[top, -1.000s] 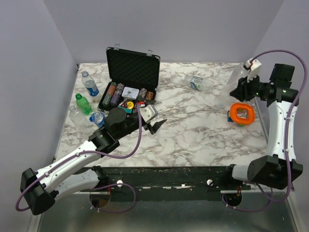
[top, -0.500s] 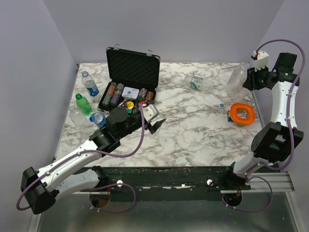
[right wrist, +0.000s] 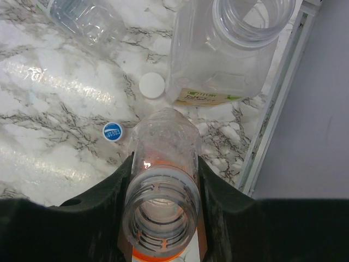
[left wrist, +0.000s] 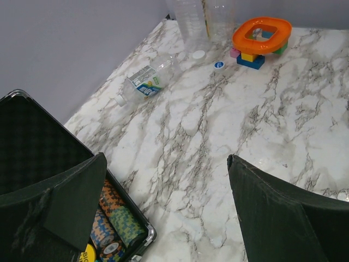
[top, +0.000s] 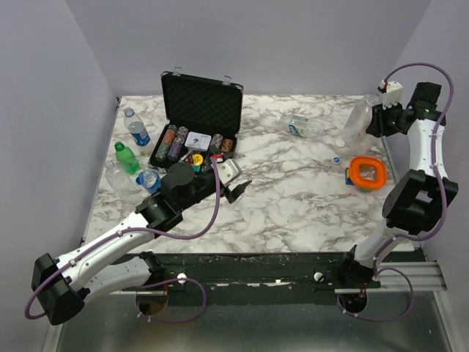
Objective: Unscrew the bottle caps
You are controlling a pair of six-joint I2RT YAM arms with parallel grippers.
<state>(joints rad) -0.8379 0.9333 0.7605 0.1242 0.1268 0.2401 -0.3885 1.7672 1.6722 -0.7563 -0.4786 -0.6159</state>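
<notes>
An uncapped clear bottle (right wrist: 163, 139) is held clamped in the right hand (right wrist: 163, 174) at the far right, with two loose caps (right wrist: 151, 85) lying on the counter (top: 293, 198) beyond it. The capped bottles (top: 135, 130) are stood at the left edge, nearer the left hand (left wrist: 166, 158), which is spread wide and empty.

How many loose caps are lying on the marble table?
2. A white cap lies beside the wide open bottle at the far right; a blue cap lies just nearer, toward the orange ring toy. More could be hidden among the bottles at left.
</notes>
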